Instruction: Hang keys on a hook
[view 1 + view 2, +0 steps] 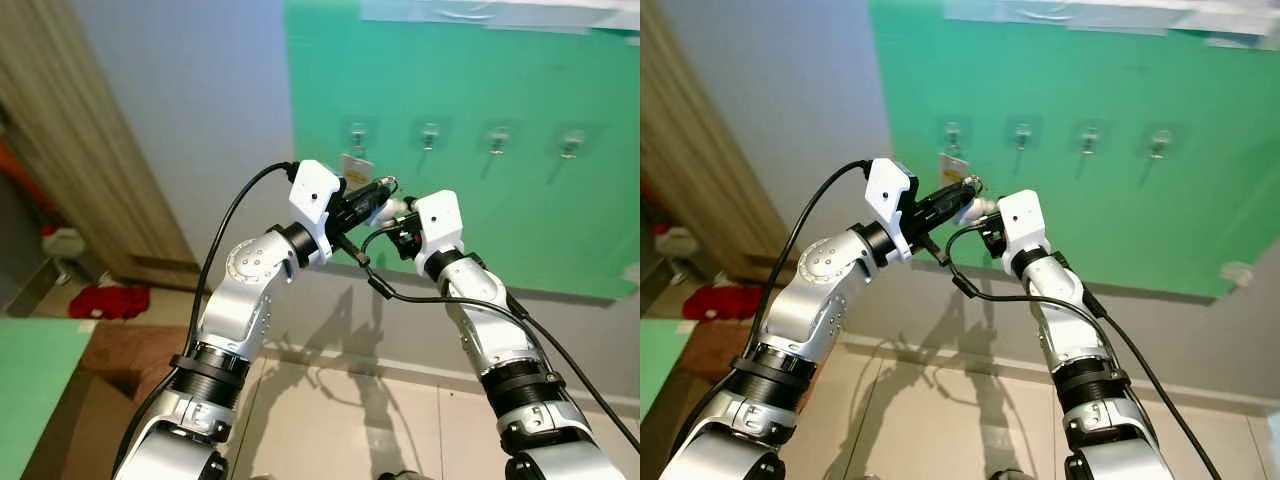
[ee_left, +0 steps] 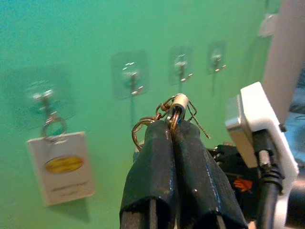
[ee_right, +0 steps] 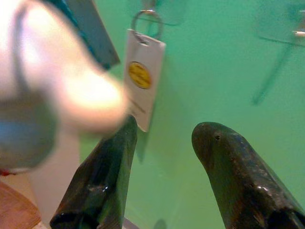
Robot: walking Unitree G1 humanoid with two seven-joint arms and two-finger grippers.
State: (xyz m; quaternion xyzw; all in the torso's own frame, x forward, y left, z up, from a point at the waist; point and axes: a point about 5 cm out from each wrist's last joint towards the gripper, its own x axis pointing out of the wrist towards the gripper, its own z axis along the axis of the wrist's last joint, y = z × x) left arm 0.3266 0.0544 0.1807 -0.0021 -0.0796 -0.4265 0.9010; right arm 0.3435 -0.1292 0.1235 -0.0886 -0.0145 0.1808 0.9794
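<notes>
Left wrist view: keys [image 2: 172,109] pinched at left tool [image 2: 172,131] tips.

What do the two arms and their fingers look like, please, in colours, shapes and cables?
Both arms are rounded silver metal segments joined by black ribbed rings. Each wrist carries a blocky white camera housing with a black cable looping down from it. The left gripper has two long, glossy black fingers tapering to rounded tips. The right gripper has the same dark, shiny fingers.
</notes>
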